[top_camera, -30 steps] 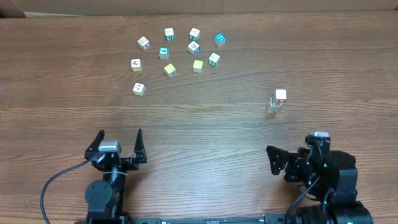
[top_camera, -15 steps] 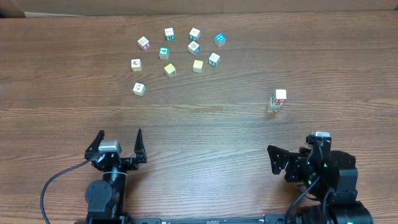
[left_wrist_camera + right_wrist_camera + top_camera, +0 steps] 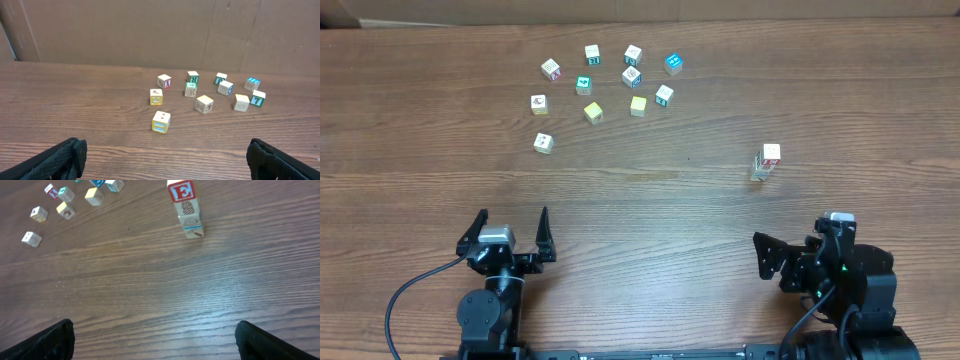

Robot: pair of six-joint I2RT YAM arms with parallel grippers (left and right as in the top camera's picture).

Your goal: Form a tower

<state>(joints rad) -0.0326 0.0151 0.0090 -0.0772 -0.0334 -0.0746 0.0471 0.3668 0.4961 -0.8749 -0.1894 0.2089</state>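
Right gripper (image 3: 798, 240) positioned at near right, jaws spread wide, nothing held. Left gripper (image 3: 513, 215) likewise spread and empty, at near left. Wooden table (image 3: 670, 210) spanned between. Loose cubes (image 3: 610, 80) scattered far left. Tower (image 3: 766, 160) stood upright just beyond right gripper, slightly left of it, long axis vertical. Right arm judged nearer. Top cube (image 3: 181, 191) marked with red E.
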